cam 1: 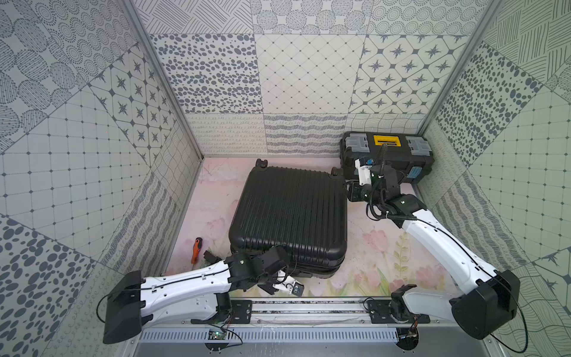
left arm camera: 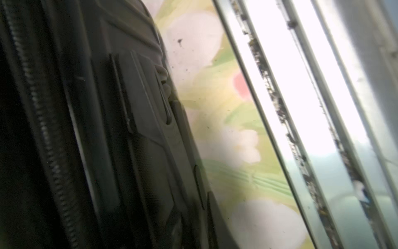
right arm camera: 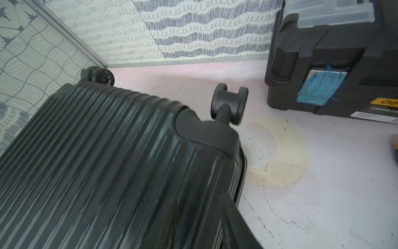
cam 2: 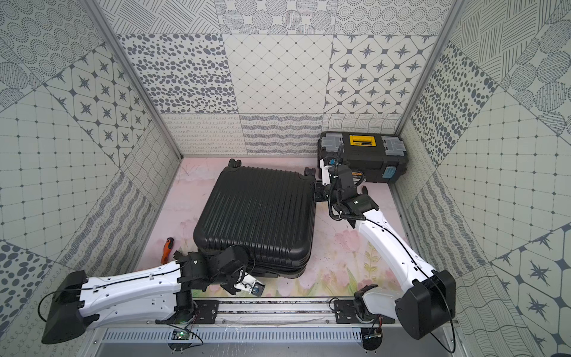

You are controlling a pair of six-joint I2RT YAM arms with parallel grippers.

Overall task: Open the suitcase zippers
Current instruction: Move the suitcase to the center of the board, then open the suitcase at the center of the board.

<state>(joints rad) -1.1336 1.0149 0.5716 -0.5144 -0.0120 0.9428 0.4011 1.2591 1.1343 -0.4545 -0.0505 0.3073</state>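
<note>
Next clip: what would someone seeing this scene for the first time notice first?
The big black ribbed suitcase lying flat in the middle of the floral mat dominates. Next come the black toolbox with its yellow handle in the far right corner, and the orange-handled screwdriver lying by the suitcase's near left corner.

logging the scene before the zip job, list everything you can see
suitcase: 1, black, lying flat mid-floor
wheels: 2 seen, black, suitcase's far end
zipper: 1 track seen, black, suitcase's side seam
toolbox: 1, black with grey latches and yellow handle, far right corner
screwdriver: 1, orange and black, floor left of suitcase
mat: 1, pink floral, under everything
left pincer: 1, black, at suitcase's near side
right pincer: 1, black, at suitcase's far right corner
</note>
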